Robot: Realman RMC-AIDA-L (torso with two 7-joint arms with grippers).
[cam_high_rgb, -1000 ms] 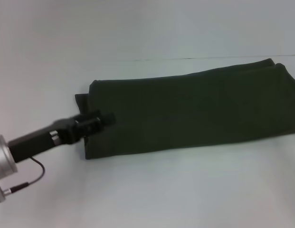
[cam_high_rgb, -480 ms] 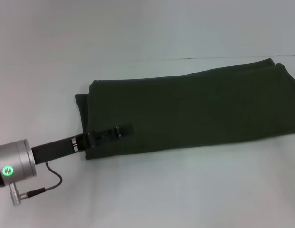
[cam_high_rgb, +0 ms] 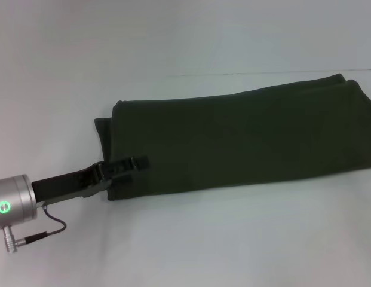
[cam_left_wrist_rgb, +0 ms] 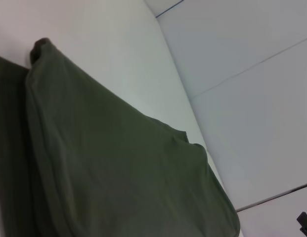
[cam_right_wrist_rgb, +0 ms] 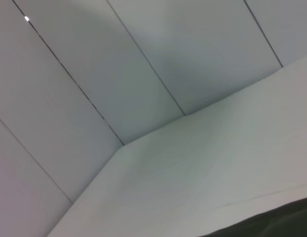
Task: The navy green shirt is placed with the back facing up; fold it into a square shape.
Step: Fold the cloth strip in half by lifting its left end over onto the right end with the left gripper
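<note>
The navy green shirt (cam_high_rgb: 239, 137) lies folded into a long band across the white table, from the left of centre to the right edge of the head view. Its layered left end shows a narrow flap sticking out at the far corner. My left gripper (cam_high_rgb: 132, 162) reaches in from the lower left and hovers low over the shirt's near left corner. In the left wrist view the shirt (cam_left_wrist_rgb: 118, 173) fills the lower left of the frame close up, with stacked folded edges. A dark sliver of the shirt (cam_right_wrist_rgb: 277, 222) shows in the right wrist view. My right gripper is out of view.
The white table (cam_high_rgb: 233, 239) spreads in front of and behind the shirt. Pale wall panels (cam_right_wrist_rgb: 143, 59) rise behind the table's far edge. The shirt's right end runs to the edge of the head view.
My left gripper moved down toward the shirt, with barely any sideways shift. The shirt has not moved.
</note>
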